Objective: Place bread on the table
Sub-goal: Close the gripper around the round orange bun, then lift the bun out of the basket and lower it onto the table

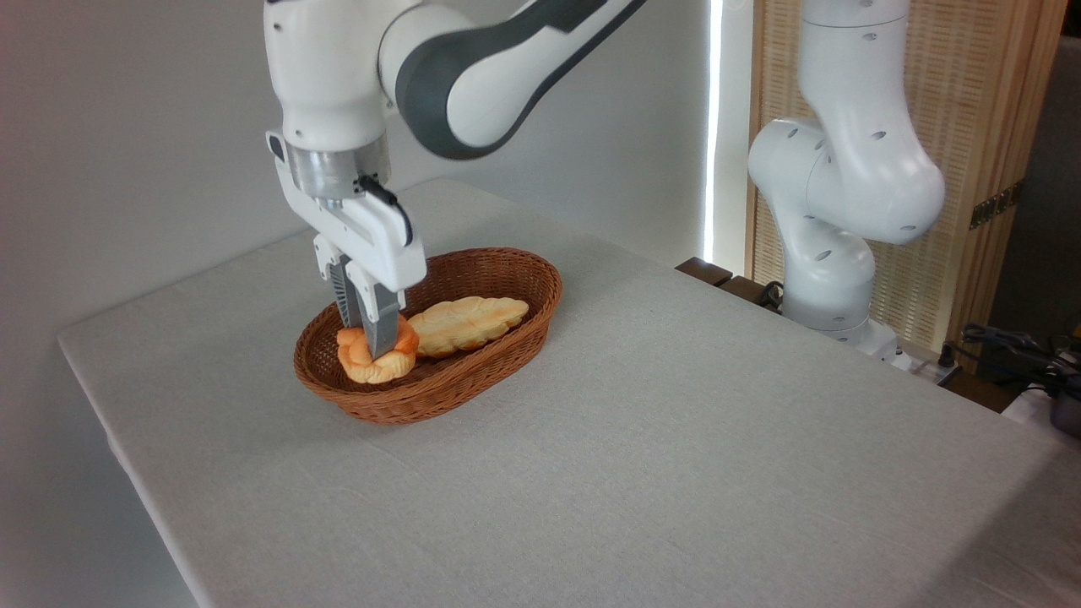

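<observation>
Above the near end of the basket, my gripper pinches the bread between its jaws, lifted about rim height. Bare table lies to the right and front, so I judge that way is next.

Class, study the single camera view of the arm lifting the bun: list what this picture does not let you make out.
- Middle of the bread: covered by the gripper finger in front.
- Far finger's contact with it: hidden behind the near finger.
- Basket floor under the bread: blocked by the near wall.
- Arm's upper links: cut off by the top edge.
</observation>
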Motion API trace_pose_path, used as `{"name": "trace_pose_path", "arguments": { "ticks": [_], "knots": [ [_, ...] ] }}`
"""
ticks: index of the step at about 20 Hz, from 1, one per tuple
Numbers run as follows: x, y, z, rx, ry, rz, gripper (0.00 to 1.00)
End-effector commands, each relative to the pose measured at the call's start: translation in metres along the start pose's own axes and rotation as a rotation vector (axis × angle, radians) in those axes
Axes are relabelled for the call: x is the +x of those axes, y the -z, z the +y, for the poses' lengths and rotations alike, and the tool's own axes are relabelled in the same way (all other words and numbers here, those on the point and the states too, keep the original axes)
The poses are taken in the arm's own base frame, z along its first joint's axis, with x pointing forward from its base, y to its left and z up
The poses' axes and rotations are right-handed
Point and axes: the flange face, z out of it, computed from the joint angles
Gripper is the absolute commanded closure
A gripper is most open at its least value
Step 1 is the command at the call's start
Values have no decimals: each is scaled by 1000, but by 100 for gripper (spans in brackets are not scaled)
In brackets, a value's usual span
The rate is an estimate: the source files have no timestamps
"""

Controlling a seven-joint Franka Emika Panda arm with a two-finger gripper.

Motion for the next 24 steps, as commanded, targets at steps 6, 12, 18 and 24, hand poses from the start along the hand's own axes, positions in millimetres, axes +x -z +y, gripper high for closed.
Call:
{"name": "trace_pose_path", "arguments": {
  "ticks": [6,12,18,24],
  "knots": [
    [-36,63,-37,118,-79,-182,69],
    [-34,18,-76,170,-113,-226,58],
    [-39,-1,-94,191,-103,-262,0],
    [-38,-14,-94,186,-112,-277,0]
  ]
}}
